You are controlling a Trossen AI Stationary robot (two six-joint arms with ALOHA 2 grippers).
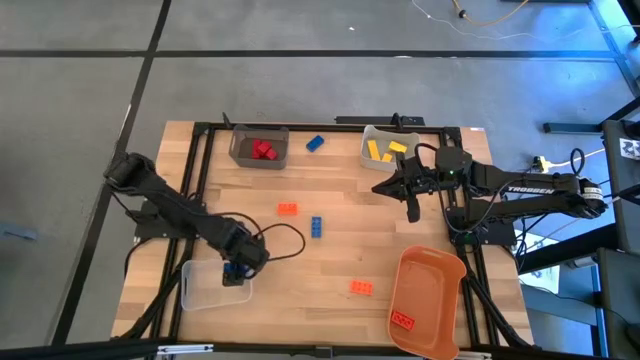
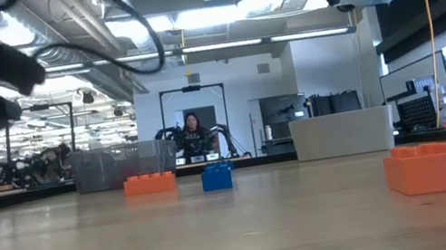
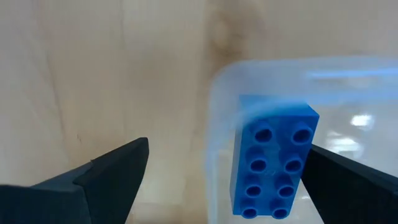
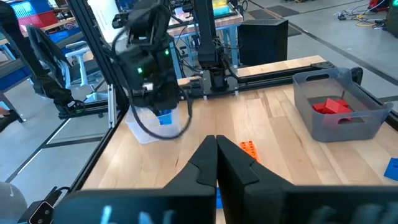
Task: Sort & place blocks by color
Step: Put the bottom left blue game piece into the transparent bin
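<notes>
My left gripper (image 1: 237, 270) hangs open over the far right corner of a clear bin (image 1: 205, 290). In the left wrist view a blue block (image 3: 273, 165), studs facing the camera, lies between its wide-spread fingers (image 3: 227, 152), inside the clear bin's wall (image 3: 217, 93). My right gripper (image 1: 412, 207) is shut and empty above the table, near the bin of yellow blocks (image 1: 385, 150). Loose on the table are two orange blocks (image 1: 287, 208) (image 1: 361, 287) and two blue blocks (image 1: 316, 226) (image 1: 315, 143). My left gripper stands with one finger (image 3: 348, 177) close against the blue block's long side (image 3: 308, 155). Whether it touches the block I cannot tell. The other finger (image 3: 112, 171) is well apart from it.
A grey bin (image 1: 259, 148) with red blocks stands at the far edge. An orange bin (image 1: 425, 290) at the near right holds one red block (image 1: 403, 320). A dark frame rims the table. A person (image 2: 194, 130) sits far behind the table.
</notes>
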